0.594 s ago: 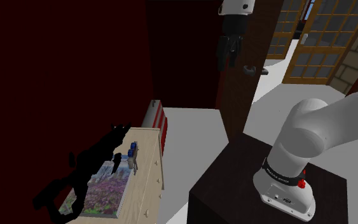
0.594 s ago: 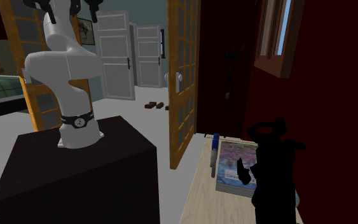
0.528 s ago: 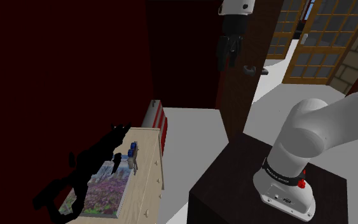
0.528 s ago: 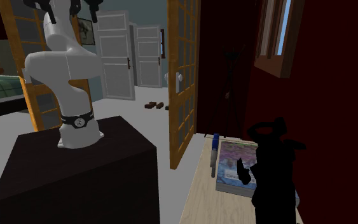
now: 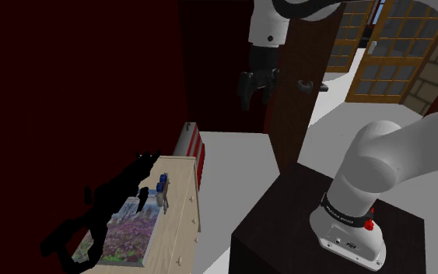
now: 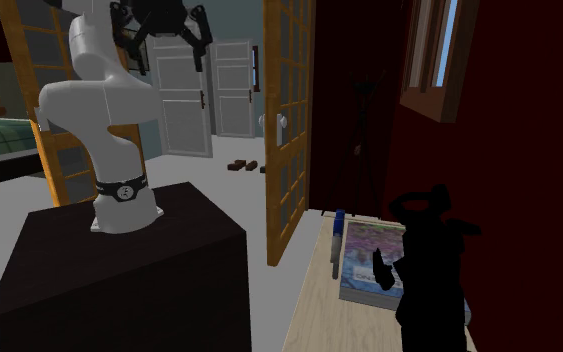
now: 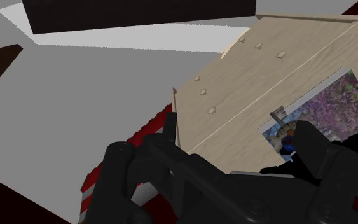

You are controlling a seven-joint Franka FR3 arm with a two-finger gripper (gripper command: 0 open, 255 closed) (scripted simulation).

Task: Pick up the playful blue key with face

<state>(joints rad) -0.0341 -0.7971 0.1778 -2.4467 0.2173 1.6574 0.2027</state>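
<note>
**Claw high and wide, key down on the bench**

Claw (image 5: 254,92) hangs high in the air, well apart from the bench (image 5: 180,227). Its two black fingers are spread wide, with nothing between them and nothing touching them.

The second exterior view shows that spread most plainly, with both fingers splayed in front of a white door (image 6: 187,95). The shoulder view gives the claw more from the side, under the white wrist. The wrist view looks past the fingers onto the bench top. There the key's grey toothed shaft shows clearly, while its blue head sits half behind one finger.

The arm (image 5: 384,167) rises from the dark stand (image 5: 287,226), bends, and reaches up and over toward the shoulder view's left, its wrist pointing downward.

The blue key (image 5: 162,191) lies on the light wooden bench, at the right edge of a flowered picture book (image 5: 127,230), near a black cat figure (image 5: 120,191).
</note>
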